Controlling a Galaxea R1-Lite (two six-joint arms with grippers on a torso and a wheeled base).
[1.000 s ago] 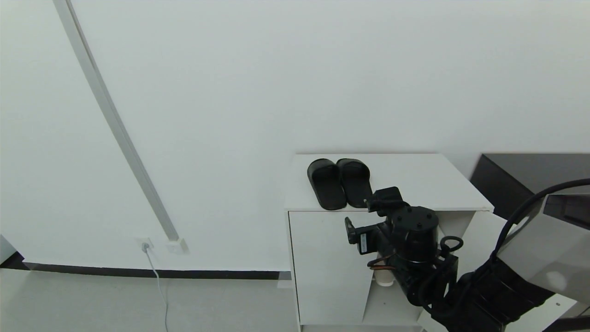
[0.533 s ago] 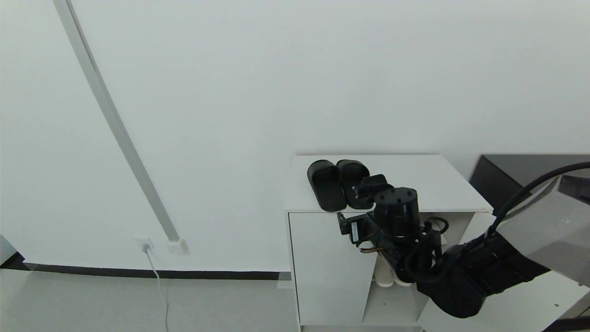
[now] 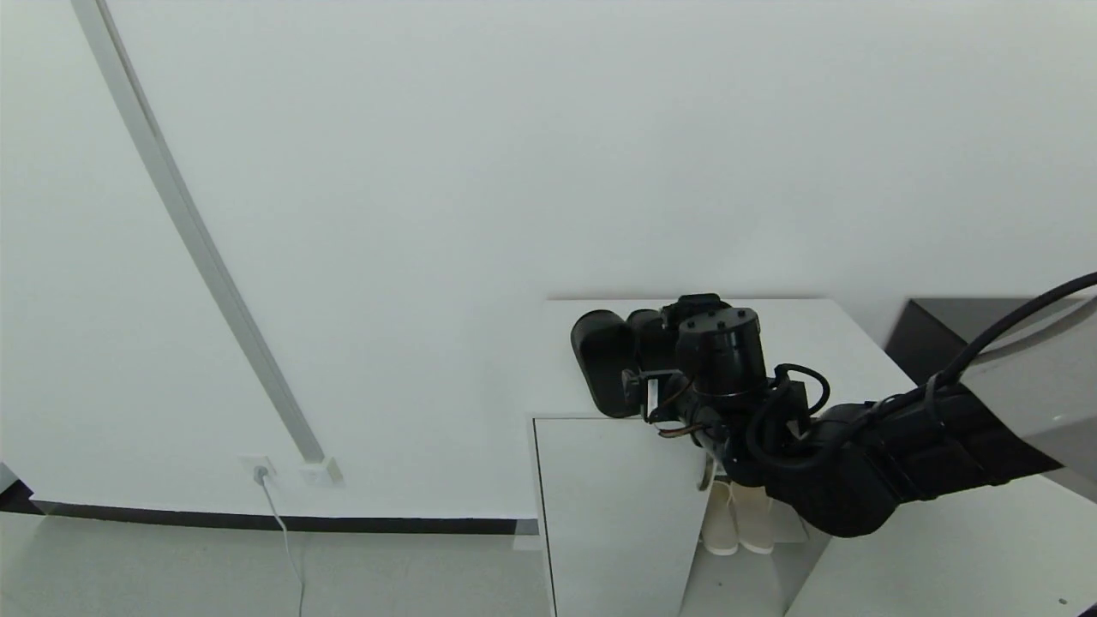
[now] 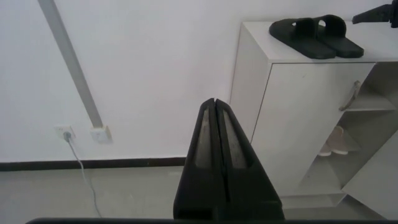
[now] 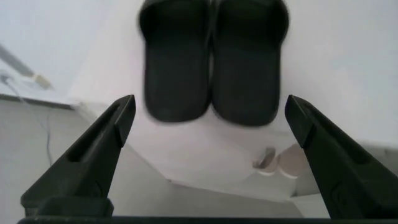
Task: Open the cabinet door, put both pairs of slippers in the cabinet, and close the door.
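Observation:
A pair of black slippers [image 3: 604, 360] lies side by side on top of the white cabinet [image 3: 823, 343]. My right gripper [image 5: 211, 117] hovers open just above the near ends of the black slippers [image 5: 211, 56], its fingers spread less wide than the pair and touching nothing. In the head view the right wrist covers part of the pair. The cabinet's right door [image 3: 943, 557] stands open, and a pair of white slippers [image 3: 737, 514] rests on a shelf inside. My left gripper [image 4: 215, 106] is shut and empty, held low and well left of the cabinet [image 4: 298, 93].
The cabinet's left door panel [image 3: 617, 514] is closed. A dark piece of furniture [image 3: 934, 321] stands right of the cabinet. A slanted wall conduit [image 3: 188, 223] and a socket with a cable [image 3: 257, 471] lie to the left, above bare floor.
My right arm has risen from in front of the cabinet to over its top, above the black slippers. The head camera shifted a little, so the scene sits lower.

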